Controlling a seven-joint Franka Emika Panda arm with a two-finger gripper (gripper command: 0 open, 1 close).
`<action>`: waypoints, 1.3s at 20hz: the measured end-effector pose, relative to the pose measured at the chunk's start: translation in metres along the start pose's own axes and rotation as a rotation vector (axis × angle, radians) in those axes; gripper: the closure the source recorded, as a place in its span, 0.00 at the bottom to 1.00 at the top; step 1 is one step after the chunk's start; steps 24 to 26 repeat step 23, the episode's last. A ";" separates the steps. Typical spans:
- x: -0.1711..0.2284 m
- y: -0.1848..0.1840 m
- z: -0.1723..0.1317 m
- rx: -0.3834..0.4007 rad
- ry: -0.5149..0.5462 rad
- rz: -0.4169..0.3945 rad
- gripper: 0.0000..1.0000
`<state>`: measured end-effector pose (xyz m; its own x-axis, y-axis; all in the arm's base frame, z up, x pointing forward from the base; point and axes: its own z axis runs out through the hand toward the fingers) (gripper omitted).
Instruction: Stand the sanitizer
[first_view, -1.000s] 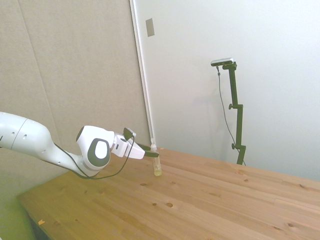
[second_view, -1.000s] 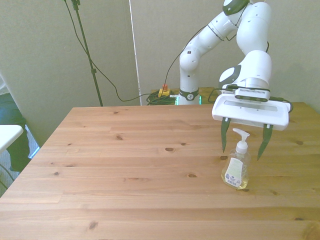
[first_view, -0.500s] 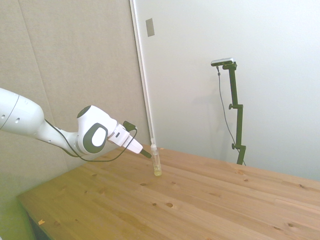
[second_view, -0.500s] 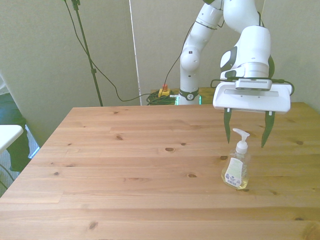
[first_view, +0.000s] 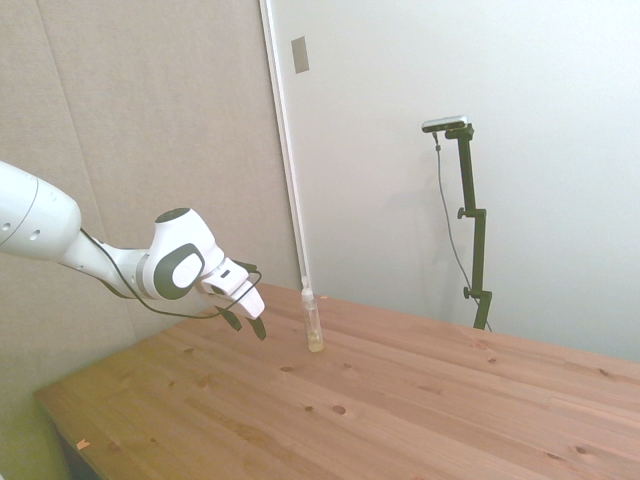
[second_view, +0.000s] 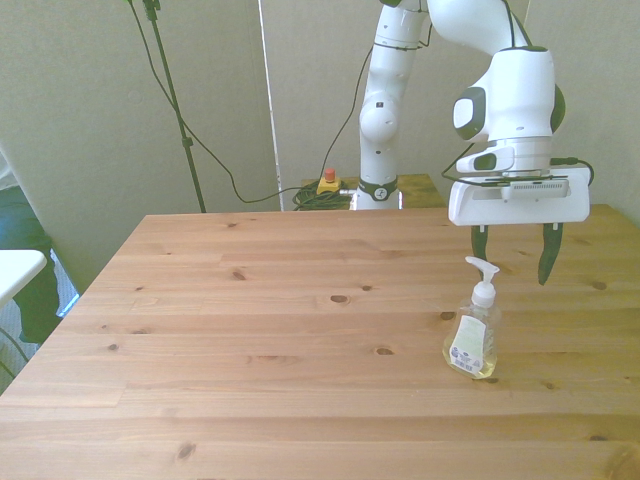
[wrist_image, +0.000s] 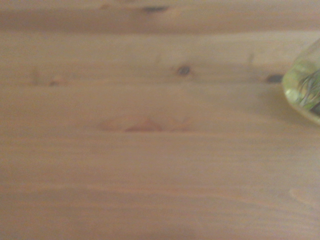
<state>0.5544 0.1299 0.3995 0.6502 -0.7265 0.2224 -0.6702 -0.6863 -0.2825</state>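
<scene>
Slim translucent yellowish sanitizer (second_view: 473, 340) upright, knotty wooden table (second_view: 250, 330), tool (second_view: 510, 262) spread

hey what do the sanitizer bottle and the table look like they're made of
The sanitizer: likely clear, glossy plastic, since the pale yellowish liquid shows through it; the pump top looks like opaque white plastic, and a faint label sits on the front. The table: wood, probably pine, with visible planks, grain lines and dark knots; the finish looks smooth and fairly matte, though any coating is hard to tell.
</scene>
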 end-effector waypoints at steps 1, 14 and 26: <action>-0.002 0.002 -0.001 -0.011 -0.029 -0.029 0.00; -0.025 0.016 0.006 -0.051 -0.176 -0.189 0.00; -0.036 0.086 -0.049 -0.130 -0.192 -0.088 0.00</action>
